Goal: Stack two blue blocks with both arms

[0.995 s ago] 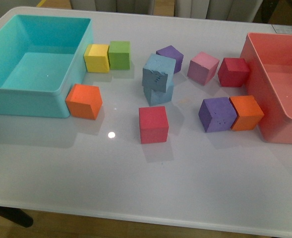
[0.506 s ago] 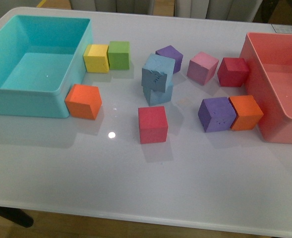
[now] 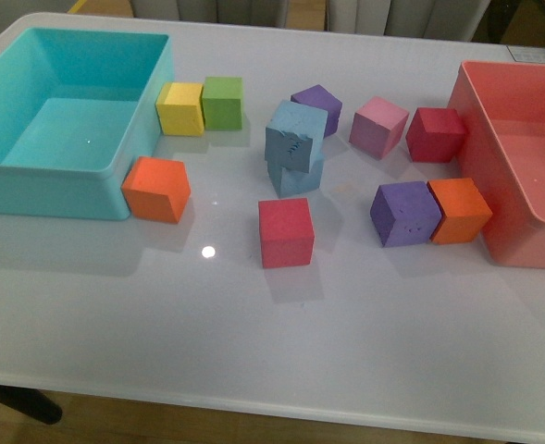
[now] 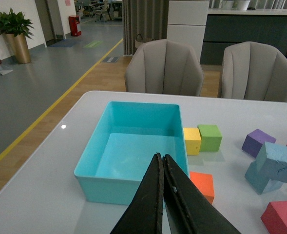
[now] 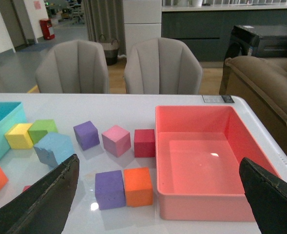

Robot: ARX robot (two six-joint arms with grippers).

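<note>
The two light blue blocks stand in the middle of the table, the upper block [image 3: 297, 134] resting askew on the lower block [image 3: 301, 177]. Neither arm shows in the front view. In the left wrist view the stack [image 4: 277, 161] is off to one side, and my left gripper [image 4: 161, 157] is shut and empty, raised above the table near the teal bin. In the right wrist view the upper blue block [image 5: 54, 147] shows at the edge. My right gripper [image 5: 158, 160] is open wide and empty, high above the table, with its fingers [image 5: 46, 200] far apart.
A teal bin [image 3: 41, 183] stands at the left and a pink bin [image 3: 480, 102] at the right. Around the stack lie yellow [image 3: 180, 107], green [image 3: 223, 101], orange [image 3: 157, 189], red [image 3: 286, 232], purple [image 3: 405, 213], orange [image 3: 460, 210], pink [image 3: 378, 127], dark red [image 3: 436, 133] and purple [image 3: 317, 102] cubes.
</note>
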